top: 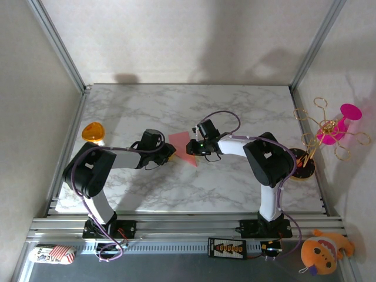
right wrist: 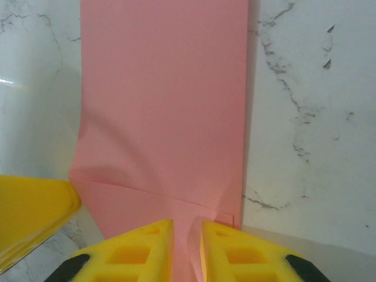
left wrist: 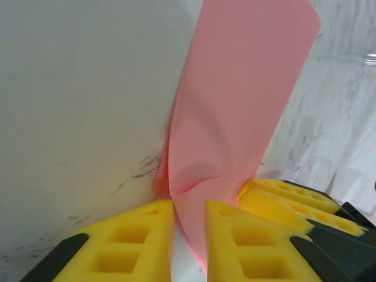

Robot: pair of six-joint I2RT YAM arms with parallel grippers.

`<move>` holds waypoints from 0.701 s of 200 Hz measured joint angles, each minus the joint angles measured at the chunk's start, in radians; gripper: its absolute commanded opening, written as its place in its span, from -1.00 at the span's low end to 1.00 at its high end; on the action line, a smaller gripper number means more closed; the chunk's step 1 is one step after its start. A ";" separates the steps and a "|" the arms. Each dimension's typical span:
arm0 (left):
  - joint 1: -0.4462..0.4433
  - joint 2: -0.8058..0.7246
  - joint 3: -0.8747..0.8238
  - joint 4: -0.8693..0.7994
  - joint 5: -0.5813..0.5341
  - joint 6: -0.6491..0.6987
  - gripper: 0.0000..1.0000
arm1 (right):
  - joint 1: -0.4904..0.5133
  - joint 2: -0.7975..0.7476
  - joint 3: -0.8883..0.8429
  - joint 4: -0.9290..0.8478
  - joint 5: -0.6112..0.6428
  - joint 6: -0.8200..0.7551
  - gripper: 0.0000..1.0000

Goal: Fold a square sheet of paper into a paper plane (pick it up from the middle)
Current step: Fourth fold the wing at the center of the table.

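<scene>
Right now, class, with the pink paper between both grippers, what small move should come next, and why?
Probably tighten the left gripper first: the square sheet of paper runs between its fingers but buckles there with a slim gap showing, while the right gripper is also part open at the opposite edge.

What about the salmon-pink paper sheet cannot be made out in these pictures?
- Top external view: the salmon-pink thin paper sheet is too small to show creases; the left tool and the right tool cover its sides.
- Left wrist view: yellow fingers hide its near part.
- Right wrist view: the top edge cuts off its far end.
</scene>
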 measured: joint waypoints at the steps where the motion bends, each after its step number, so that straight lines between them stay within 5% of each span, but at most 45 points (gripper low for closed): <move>1: 0.000 0.000 0.001 0.000 0.000 0.000 -0.60 | 0.000 0.000 0.000 0.000 0.000 0.000 -0.58; 107: 0.000 0.039 0.044 0.000 0.033 0.058 -0.61 | 0.000 0.002 0.000 0.000 0.000 -0.001 -0.59; 140: 0.000 0.068 0.087 -0.028 0.037 0.108 -0.64 | 0.000 0.000 -0.001 0.005 -0.002 -0.020 -0.44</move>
